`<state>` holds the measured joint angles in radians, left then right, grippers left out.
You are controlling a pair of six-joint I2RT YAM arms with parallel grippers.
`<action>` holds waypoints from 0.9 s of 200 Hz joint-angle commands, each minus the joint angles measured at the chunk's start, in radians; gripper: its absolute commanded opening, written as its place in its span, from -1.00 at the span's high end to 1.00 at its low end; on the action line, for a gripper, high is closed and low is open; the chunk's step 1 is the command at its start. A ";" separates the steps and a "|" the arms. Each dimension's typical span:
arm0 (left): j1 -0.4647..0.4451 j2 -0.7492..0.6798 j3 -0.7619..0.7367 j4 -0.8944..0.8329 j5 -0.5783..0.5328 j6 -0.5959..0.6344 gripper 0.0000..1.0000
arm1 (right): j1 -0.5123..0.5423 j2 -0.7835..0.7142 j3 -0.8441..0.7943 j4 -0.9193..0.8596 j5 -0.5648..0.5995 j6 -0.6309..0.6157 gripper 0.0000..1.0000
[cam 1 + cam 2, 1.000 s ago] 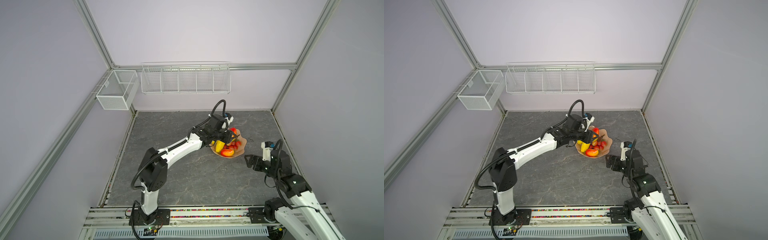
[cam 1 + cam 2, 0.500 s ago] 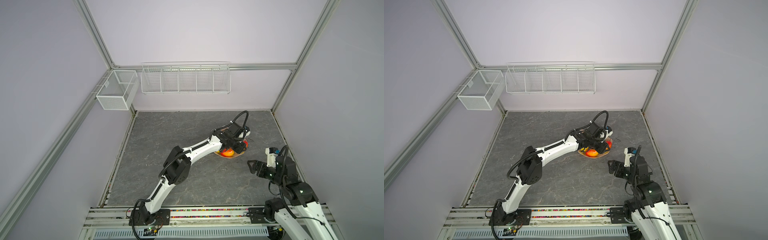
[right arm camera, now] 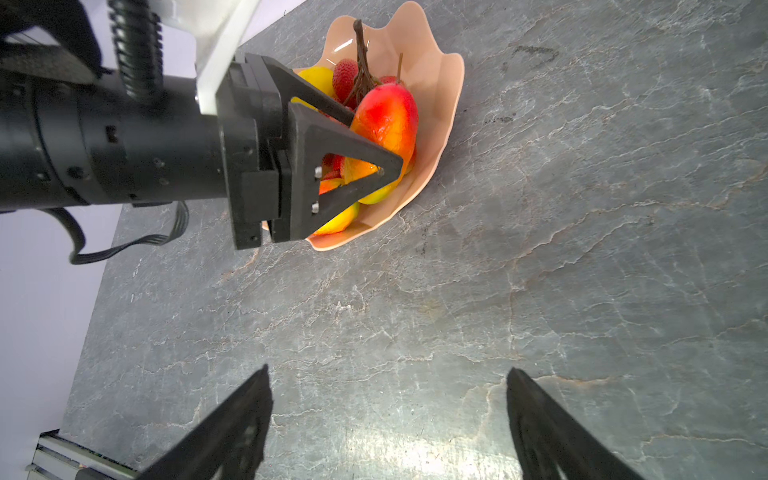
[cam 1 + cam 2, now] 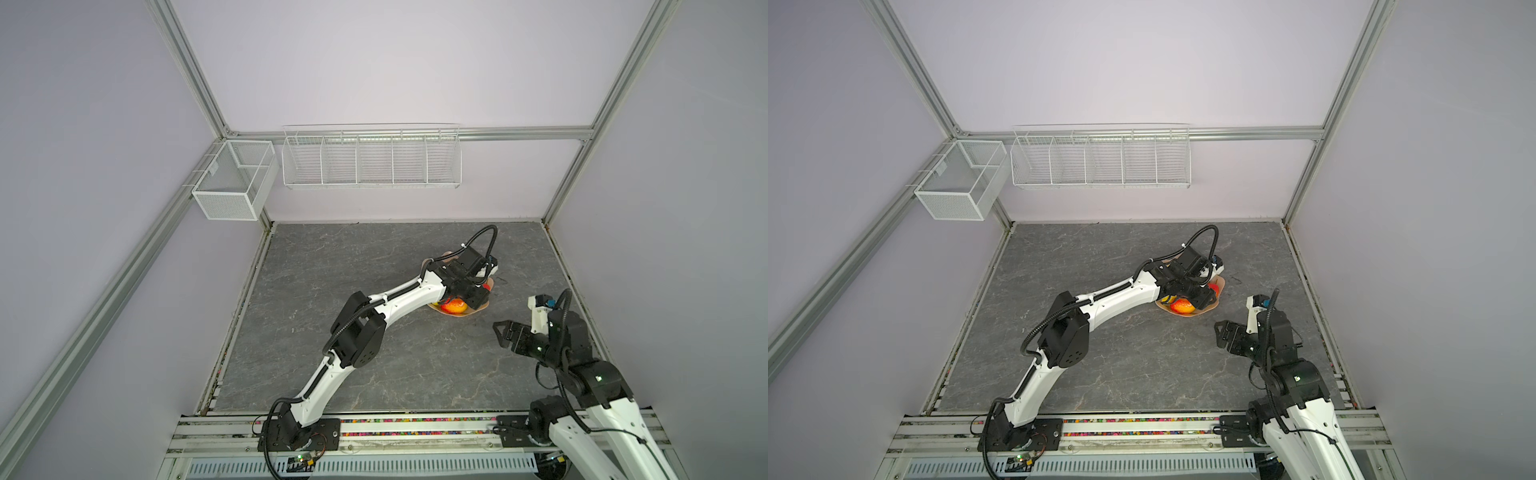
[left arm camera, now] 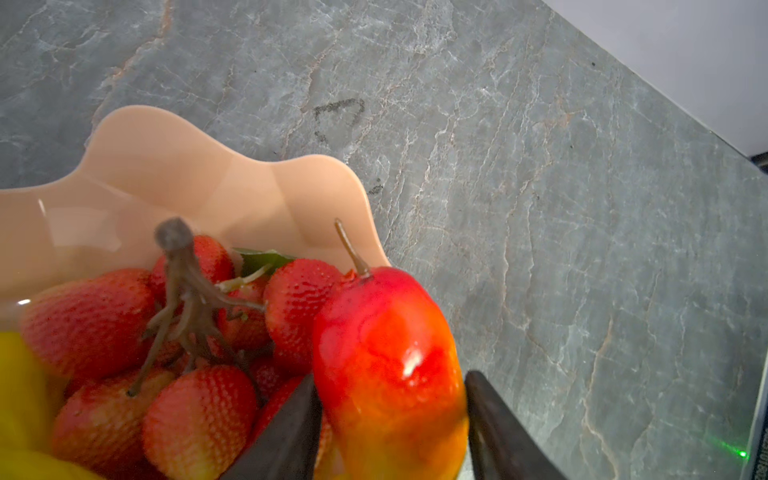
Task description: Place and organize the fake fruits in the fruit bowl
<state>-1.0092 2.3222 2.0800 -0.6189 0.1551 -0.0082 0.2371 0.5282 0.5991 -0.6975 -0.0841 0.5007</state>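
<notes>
**Desk:** What's at the left gripper?

**Me:** On my feed the left gripper [image 5: 388,376] has its black wedge-shaped fingers on either side of a glossy mango [image 5: 386,353]. It's red fading to orange, with a thin brown stalk. It lies on top of the pile at the edge of the fruit bowl [image 5: 166,166]. I cannot tell whether the fingers pinch it or only flank it.

**Desk:** And the bowl?

**Me:** Smooth, shiny peach-pink with a wavy scalloped rim, sitting on the grey veined stone-look tabletop [image 5: 540,208]. Inside I see the red lychee bunch [image 5: 91,320], pebbly-skinned berries on a dark woody stem. Beside it is a blurred yellow fruit [image 5: 20,382], and a second mango [image 4: 454,306] lies near the bowl's front rim.

**Desk:** Right side?

**Me:** The right gripper [image 3: 387,370] is spread wide over bare tabletop, holding nothing, apart from the bowl.

**Desk:** Any change over the last second?

**Me:** My left arm was raised then, with its wrist left of the bowl, and the fruit showed plainly. Now it stretches low across the bowl in both top views and hides most of it. The right arm has barely shifted.
</notes>
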 commanded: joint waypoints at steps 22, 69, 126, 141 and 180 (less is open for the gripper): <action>-0.002 -0.005 0.032 0.000 -0.012 0.037 -0.30 | -0.005 0.023 -0.007 0.036 -0.013 -0.004 -0.78; 0.005 -0.144 -0.010 0.000 -0.044 0.037 -0.35 | -0.025 0.098 0.052 0.058 0.021 -0.041 -0.79; 0.210 -0.646 -0.555 0.189 -0.268 -0.088 -0.99 | -0.308 0.261 0.066 0.259 -0.067 -0.029 -0.79; 0.322 -0.807 -0.745 0.222 -0.319 -0.124 -0.99 | -0.374 0.341 0.059 0.338 -0.010 -0.044 -0.79; 0.699 -1.207 -1.225 0.339 -0.566 -0.208 -0.99 | -0.389 0.463 -0.056 0.699 0.316 -0.232 -0.78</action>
<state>-0.4503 1.2636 1.0641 -0.3374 -0.2073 -0.1440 -0.1467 0.9516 0.6182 -0.2806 0.0269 0.4000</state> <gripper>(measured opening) 0.993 0.891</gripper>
